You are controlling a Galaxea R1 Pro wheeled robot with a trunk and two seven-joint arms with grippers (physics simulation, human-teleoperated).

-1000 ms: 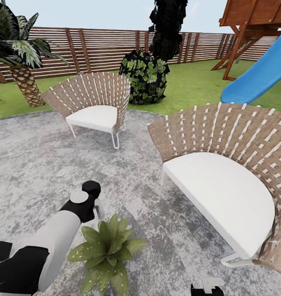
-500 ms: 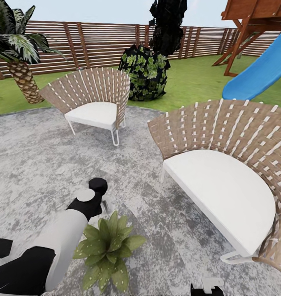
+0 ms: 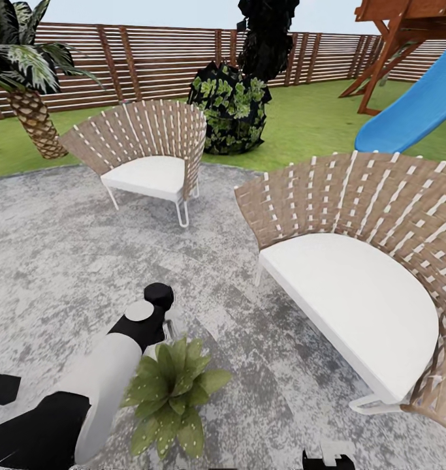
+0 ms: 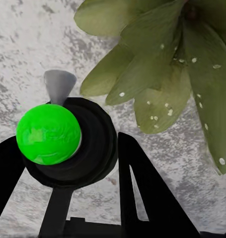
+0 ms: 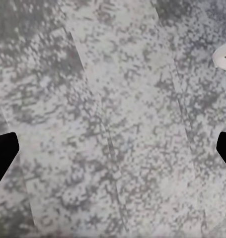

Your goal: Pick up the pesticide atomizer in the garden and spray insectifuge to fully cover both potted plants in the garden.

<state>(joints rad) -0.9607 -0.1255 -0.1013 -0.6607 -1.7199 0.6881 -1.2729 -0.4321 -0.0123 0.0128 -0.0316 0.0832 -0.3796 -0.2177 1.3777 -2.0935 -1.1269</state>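
Observation:
My left gripper [image 4: 68, 166] is shut on the pesticide atomizer [image 4: 49, 137], whose green-topped spray head sits between the black fingers [image 4: 142, 183]. Its grey nozzle [image 4: 58, 85] points at the stone patio [image 3: 59, 261] just beside a potted plant [image 4: 182, 74]. In the head view that plant [image 3: 174, 391] is a low rosette of white-speckled leaves at the bottom, with my left gripper [image 3: 164, 318] just above its far-left edge. The other potted plant is out of view. My right gripper [image 5: 113, 148] is open over bare patio, and its top [image 3: 328, 457] peeks in at the bottom edge.
A large woven chair with a white seat [image 3: 353, 300] stands close at the right and a smaller one [image 3: 147, 170] further back. Behind them are lawn, a dark bush [image 3: 232, 114], a palm [image 3: 27, 98], the slatted fence [image 3: 151, 59] and a blue slide [image 3: 412, 104].
The camera has shifted a little, moving the chairs up in the picture. My left arm has moved slightly right and forward, bringing the atomizer closer over the plant's edge.

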